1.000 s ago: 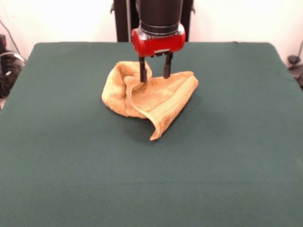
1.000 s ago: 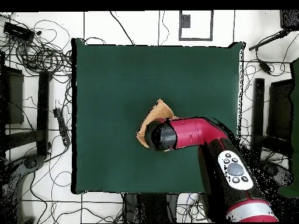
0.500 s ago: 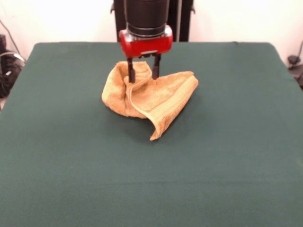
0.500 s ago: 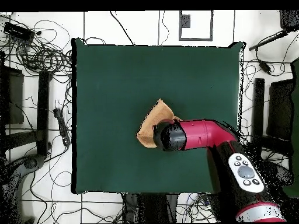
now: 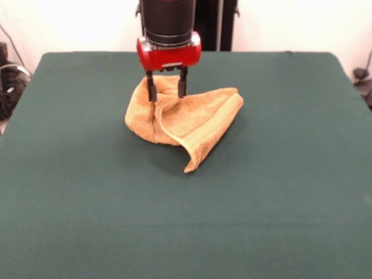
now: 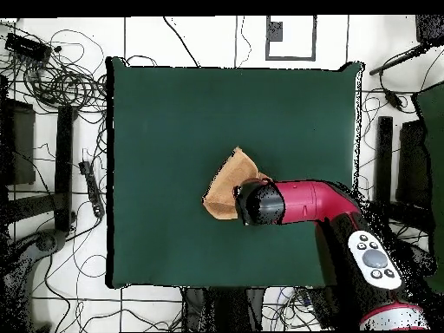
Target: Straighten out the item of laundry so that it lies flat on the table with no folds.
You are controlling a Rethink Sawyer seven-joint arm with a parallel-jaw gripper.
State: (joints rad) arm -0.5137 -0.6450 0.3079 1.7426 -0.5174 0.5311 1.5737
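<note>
Towel point(image 5: 183, 119) sits bunched mid-table point(image 5: 186, 221), folded over itself, one ribbed corner pointing toward the near edge. Gripper point(image 5: 167, 92) hangs over its far hump, jaws apart, holding nothing. Best bet: drop onto one top layer only, pinch near an edge, drag outward low to unroll.

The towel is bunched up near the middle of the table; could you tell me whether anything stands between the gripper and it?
Nothing visible does. The gripper hangs open directly over the far, raised part of the towel, with only air between them. The green table around the towel is bare.
</note>
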